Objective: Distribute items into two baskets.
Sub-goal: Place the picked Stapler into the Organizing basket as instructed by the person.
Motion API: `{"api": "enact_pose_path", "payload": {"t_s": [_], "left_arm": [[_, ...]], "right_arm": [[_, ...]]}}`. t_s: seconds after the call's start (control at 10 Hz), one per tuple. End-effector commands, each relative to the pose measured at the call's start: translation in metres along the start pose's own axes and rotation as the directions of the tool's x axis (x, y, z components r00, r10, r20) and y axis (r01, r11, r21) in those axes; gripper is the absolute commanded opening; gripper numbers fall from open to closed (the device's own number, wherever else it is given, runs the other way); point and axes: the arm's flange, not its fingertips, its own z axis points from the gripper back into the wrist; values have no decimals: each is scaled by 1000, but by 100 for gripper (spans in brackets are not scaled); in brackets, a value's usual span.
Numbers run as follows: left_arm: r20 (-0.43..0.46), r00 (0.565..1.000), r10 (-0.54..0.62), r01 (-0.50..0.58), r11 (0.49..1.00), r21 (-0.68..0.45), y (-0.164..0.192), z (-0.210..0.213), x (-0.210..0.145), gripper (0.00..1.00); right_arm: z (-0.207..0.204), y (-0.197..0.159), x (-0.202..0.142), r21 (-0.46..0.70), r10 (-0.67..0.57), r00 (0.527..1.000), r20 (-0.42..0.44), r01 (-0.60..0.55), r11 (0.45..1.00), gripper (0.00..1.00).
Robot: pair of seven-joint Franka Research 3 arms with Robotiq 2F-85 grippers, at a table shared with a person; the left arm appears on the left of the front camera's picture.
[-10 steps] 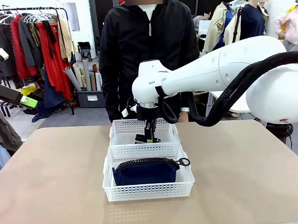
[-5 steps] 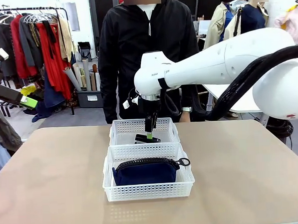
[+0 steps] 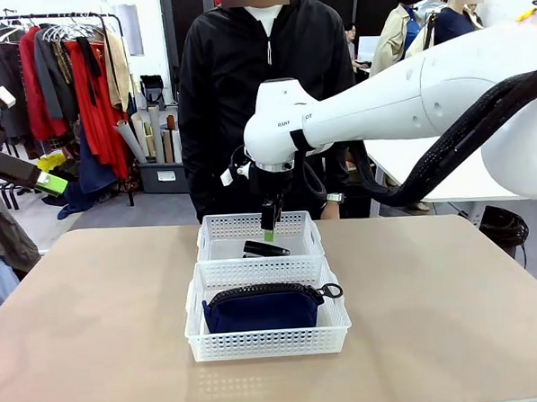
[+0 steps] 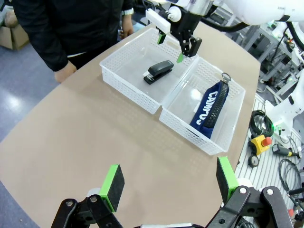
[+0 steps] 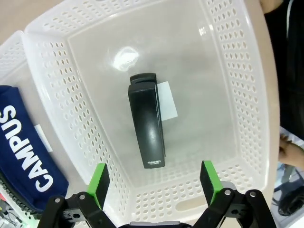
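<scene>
Stapler [image 5: 147,121] looks rigid, light, slick plastic; best pinched across its narrow sides mid-body; right gripper [image 5: 154,181] hovers above, jaws wide, empty; pouch [image 3: 263,307] soft.

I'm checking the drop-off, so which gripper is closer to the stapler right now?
The right gripper. It hangs open just above the stapler in the far basket. The left gripper, also open, is far off to the left side.

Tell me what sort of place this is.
Probably a robot lab or workshop: a beige table holds two white baskets, a clothes rack stands behind, and other tables and cabling are nearby.
</scene>
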Motion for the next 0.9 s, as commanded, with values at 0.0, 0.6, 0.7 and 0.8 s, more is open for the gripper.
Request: {"api": "enact_pose_path", "payload": {"t_s": [0.0, 0.6, 0.7, 0.8], "left_arm": [[9, 1000, -4, 4, 1000, -7, -2, 0, 0, 100], [9, 1000, -4, 4, 1000, -7, -2, 0, 0, 100], [9, 1000, -4, 4, 1000, -7, -2, 0, 0, 100], [9, 1000, -4, 4, 1000, -7, -2, 0, 0, 100]], "right_arm": [[-1, -6, 2, 9, -4, 1000, -9, 4, 1000, 100], [-1, -6, 2, 9, -4, 1000, -9, 4, 1000, 100], [-1, -6, 2, 9, -4, 1000, -9, 4, 1000, 100], [-1, -6, 2, 9, -4, 1000, -9, 4, 1000, 100]]}}
